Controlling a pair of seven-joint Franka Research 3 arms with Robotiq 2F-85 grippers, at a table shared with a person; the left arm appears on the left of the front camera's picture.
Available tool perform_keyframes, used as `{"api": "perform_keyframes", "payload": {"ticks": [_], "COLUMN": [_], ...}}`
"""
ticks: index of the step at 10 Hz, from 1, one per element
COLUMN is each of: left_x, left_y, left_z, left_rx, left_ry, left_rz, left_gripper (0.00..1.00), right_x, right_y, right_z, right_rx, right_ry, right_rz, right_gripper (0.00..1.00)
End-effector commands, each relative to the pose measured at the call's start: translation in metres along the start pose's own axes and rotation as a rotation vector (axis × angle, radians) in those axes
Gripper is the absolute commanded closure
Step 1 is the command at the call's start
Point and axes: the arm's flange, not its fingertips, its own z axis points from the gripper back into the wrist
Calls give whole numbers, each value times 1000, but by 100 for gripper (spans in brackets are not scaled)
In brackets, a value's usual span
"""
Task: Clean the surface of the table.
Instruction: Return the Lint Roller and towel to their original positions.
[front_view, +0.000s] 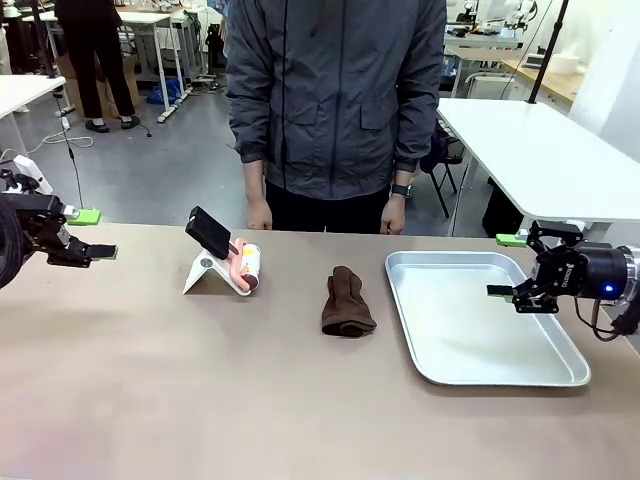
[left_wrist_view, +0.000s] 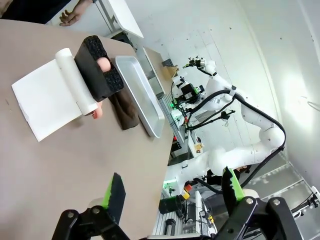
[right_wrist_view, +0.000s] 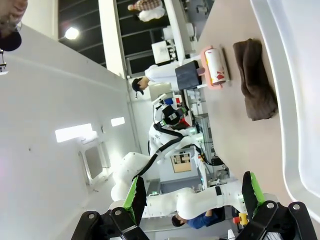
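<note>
here the big brown table (front_view: 150, 400) fills the near part. on it lie a brown glove (front_view: 346, 302) in the middle and a silver tray (front_view: 480, 318) to the right. the left gripper (front_view: 88, 235) and right gripper (front_view: 512, 265) are spread wide, holding nothing. a person (front_view: 335, 100) stands far.

Matte tan table (front_view: 200, 400), shiny metal tray (front_view: 480, 375)

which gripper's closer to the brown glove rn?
Right. The right gripper hangs open over the silver tray's right side, the tray between it and the brown glove. The left gripper is open at the table's far left edge, beyond the white stand.
</note>
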Motion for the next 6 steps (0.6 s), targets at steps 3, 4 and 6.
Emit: {"api": "perform_keyframes", "payload": {"ticks": [3,4,6], "left_x": [-7,-7,-7], "left_y": [-7,-7,-7], "left_z": [-3,-3,-3], "left_rx": [16,16,16], "left_ry": [0,0,0], "left_rz": [-10,-10,-10], "left_gripper": [0,0,0], "right_x": [-2,-2,-2], "right_y": [6,6,6], "right_z": [1,1,1], "right_rx": [-7,-7,-7], "right_ry": [11,11,11], "right_rz": [-3,-3,-3], "right_gripper": [0,0,0]}}
